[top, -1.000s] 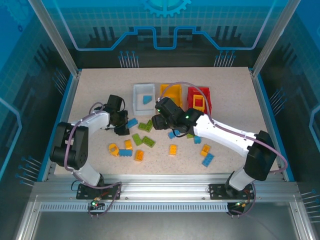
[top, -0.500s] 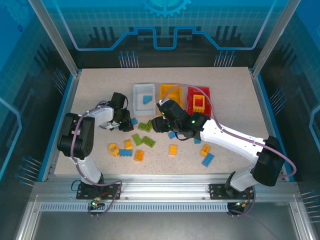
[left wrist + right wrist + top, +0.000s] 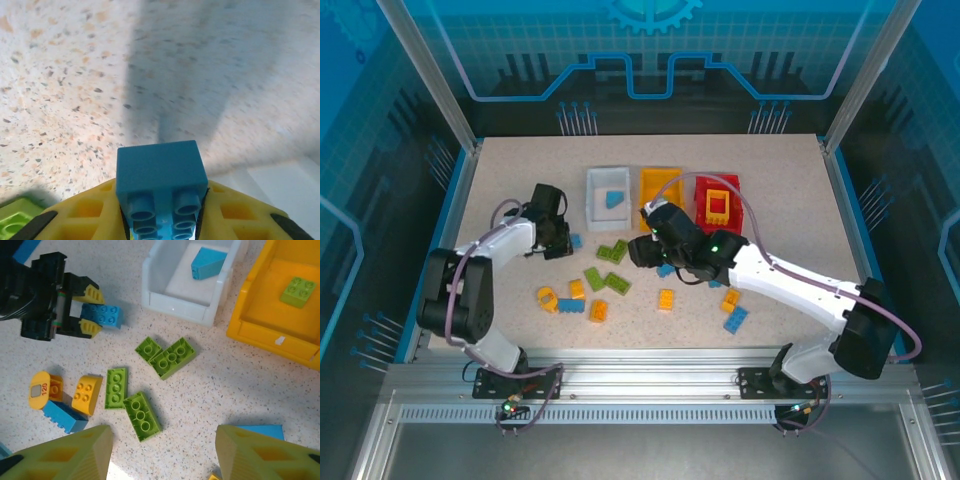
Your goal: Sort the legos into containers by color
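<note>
The left tool (image 3: 95, 311) was clamped on a blue brick (image 3: 105, 315), with its yellow pads (image 3: 93, 294) against the brick's two sides, just left of the white bin (image 3: 180, 307). Whether the brick was clear of the table (image 3: 240, 385) could not be told. The right tool (image 3: 162, 440) stood open with nothing between its fingers, above four green bricks (image 3: 172, 357) lying loose on the table. A blue wedge (image 3: 207, 262) lay in the white bin, one green brick (image 3: 297, 291) in the yellow bin (image 3: 270, 335), and a yellow frame (image 3: 717, 205) in the red bin (image 3: 701, 195).
</note>
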You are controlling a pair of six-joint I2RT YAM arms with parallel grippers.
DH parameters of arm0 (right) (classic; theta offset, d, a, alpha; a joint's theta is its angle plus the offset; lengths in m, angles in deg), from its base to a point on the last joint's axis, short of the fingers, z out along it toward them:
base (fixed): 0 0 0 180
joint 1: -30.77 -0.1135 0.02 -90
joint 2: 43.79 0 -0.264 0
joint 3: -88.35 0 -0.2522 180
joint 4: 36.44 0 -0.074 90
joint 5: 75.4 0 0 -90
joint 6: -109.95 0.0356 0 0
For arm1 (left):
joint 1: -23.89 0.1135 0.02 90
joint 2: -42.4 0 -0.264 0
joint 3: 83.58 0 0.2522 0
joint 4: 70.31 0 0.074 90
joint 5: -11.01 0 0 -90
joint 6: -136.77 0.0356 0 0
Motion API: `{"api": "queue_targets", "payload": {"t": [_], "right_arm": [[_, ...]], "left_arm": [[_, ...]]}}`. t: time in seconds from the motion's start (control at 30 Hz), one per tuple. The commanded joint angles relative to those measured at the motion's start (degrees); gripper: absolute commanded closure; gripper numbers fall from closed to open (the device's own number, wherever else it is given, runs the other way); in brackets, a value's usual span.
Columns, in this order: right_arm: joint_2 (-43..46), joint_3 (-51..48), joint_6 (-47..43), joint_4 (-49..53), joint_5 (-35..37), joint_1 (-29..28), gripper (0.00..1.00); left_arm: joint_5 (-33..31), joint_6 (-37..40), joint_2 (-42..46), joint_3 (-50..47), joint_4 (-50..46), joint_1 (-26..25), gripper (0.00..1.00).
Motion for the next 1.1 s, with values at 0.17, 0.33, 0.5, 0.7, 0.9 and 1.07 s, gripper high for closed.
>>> {"api": "queue_targets", "payload": {"t": [0.17,0.33,0.5,0.7,0.9,1.07], "right_arm": [[3.9,-5.6,2.8,-13.3,-7.9,8.3,0.41],[3.8,-5.1,4.0,-14.9,-9.9,11.6,0.41],[4.2,-4.5,3.5,-13.9,-10.2,12.7,0.41],[4.5,-4.6,2.8,-12.7,-10.4,13.0,0.41],[6.4,-7.9,2.1,-19.1,-15.3,13.1,0.31],[7.6,-8.9,3.1,-18.3,-15.9,13.5,0.3]], "left_arm": [[-9.9,34.1,2.3,13.3,-7.0,-5.8,0.78],[-10.6,49.7,-5.4,25.0,-7.9,-9.2,0.78],[-14.4,61.3,-16.2,37.8,-13.0,-11.3,0.77],[-19.4,70.2,-24.4,46.4,-15.7,-12.1,0.77],[-19.5,74.4,-29.1,49.6,-17.0,-13.3,0.73],[-21.3,73.7,-31.5,49.6,-19.1,-13.9,0.67]]}}
